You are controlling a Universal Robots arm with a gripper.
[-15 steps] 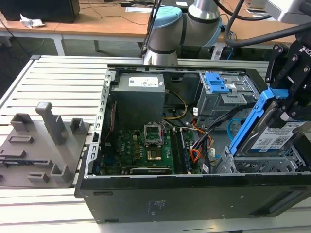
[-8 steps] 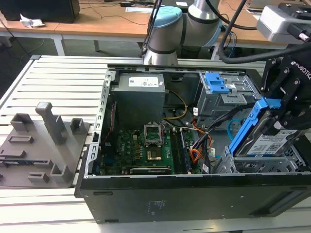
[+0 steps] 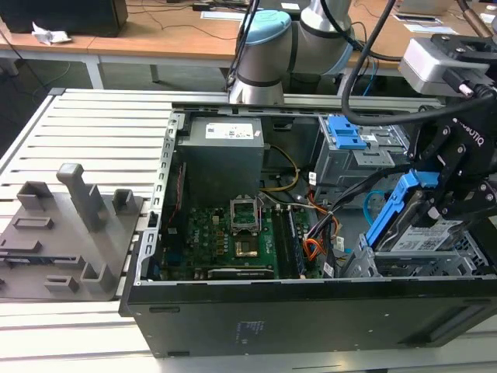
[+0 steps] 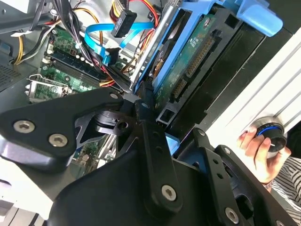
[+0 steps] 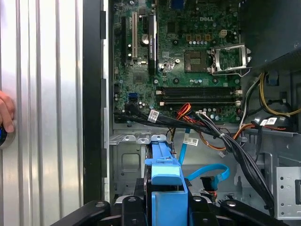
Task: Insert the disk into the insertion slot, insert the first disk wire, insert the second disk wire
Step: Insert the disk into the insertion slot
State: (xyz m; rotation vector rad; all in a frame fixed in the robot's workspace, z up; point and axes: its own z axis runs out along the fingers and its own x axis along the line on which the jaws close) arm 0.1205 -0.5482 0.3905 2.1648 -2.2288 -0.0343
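Gripper [image 3: 435, 198] fingers are clamped on the blue frame of the disk [image 3: 425, 231], one on each side. The disk is held tilted, with its raised end toward the exterior view's right, directly above the insertion slot [image 3: 388, 266] and not seated flat in it. In the second wrist view the green circuit-board side of the disk faces the camera.

Just beyond the disk lies the second disk wire [image 5: 211, 170], curved in a loop on the case floor. The first disk wire [image 4: 124, 21] hangs near it – its dark plug is apart from the disk.

Farther in sits the motherboard [image 5: 188, 47]. Behind the slot stands a taller cage with blue latches [image 3: 345, 136].

Outside the case, a person's hand [image 4: 256, 146] rests on a round knob [image 4: 270, 133].
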